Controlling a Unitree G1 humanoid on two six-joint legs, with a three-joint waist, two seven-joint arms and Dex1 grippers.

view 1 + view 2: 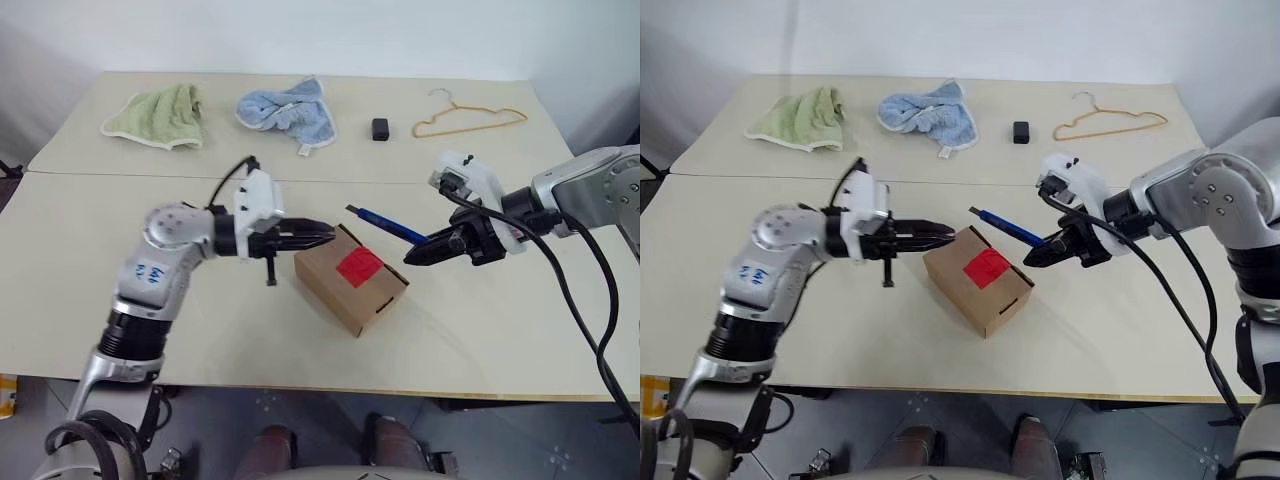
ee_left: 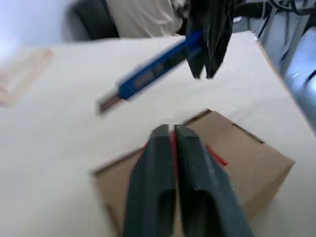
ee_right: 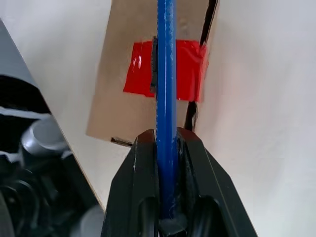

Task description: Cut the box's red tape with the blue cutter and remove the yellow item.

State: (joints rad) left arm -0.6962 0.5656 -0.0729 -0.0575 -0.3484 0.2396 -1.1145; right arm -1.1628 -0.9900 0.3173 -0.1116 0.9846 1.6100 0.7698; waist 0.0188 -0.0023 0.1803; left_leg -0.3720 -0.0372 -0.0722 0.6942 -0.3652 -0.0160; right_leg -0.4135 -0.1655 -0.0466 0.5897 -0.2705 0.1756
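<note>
The brown cardboard box [image 1: 345, 290] sits slanted at mid-table with its flaps closed. The red tape [image 1: 359, 265] lies across its top seam. My right gripper [image 1: 420, 252] is shut on the blue cutter [image 1: 388, 225], which hangs in the air above the box's far right side, its blade end pointing away to the left. In the right wrist view the cutter [image 3: 166, 74] runs straight over the red tape [image 3: 185, 69]. My left gripper [image 1: 325, 236] hovers level at the box's far left corner, its fingers [image 2: 153, 173] pressed almost together with nothing between them. The yellow item is just off the table's front-left corner.
Along the table's back lie a green towel [image 1: 160, 116], a blue towel [image 1: 288, 110], a small black block [image 1: 380, 128] and a tan wire hanger [image 1: 468, 120]. The table's front edge [image 1: 330, 390] runs close below the box.
</note>
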